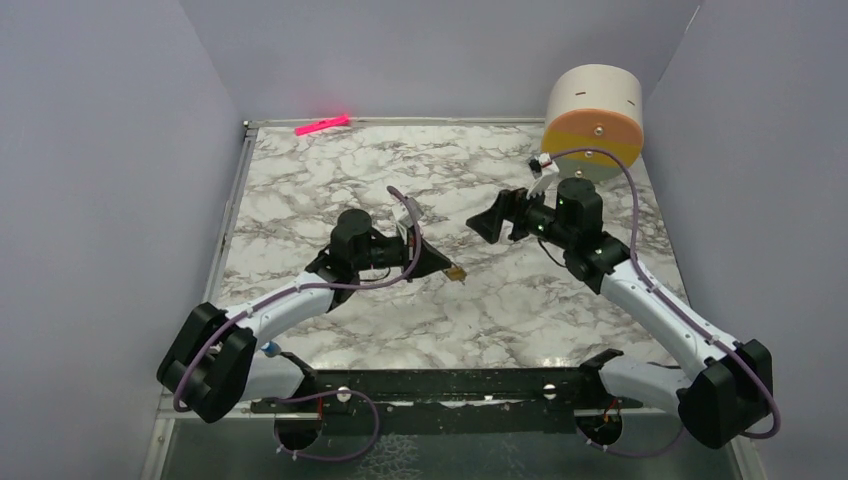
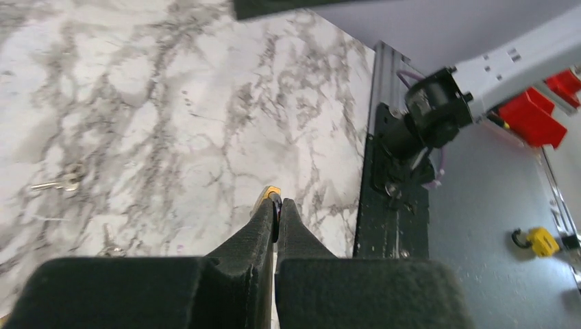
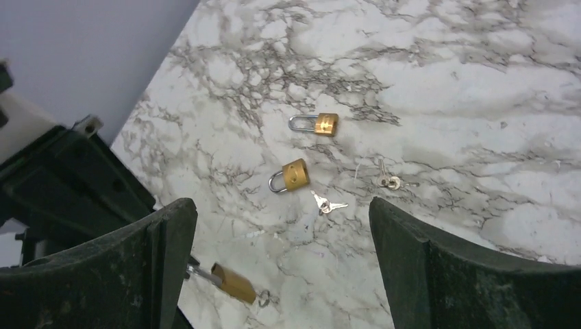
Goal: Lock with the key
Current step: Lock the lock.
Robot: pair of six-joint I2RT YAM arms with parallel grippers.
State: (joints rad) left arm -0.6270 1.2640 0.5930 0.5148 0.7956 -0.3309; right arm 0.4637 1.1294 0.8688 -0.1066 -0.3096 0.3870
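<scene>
While the left gripper (image 2: 277,212) pinches a brass padlock (image 2: 269,193) steady for locking, the right gripper (image 3: 277,205) gapes wide above a key (image 3: 327,204).

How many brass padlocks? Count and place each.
3. Far padlock and middle padlock lie loose on the marble table; third padlock is clamped in left gripper. Others may hide.

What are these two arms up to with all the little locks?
The left gripper is shut on a small brass padlock. The right gripper hangs open close by, holding nothing. Two other padlocks and loose keys lie on the marble table; neither gripper has a key right now.
</scene>
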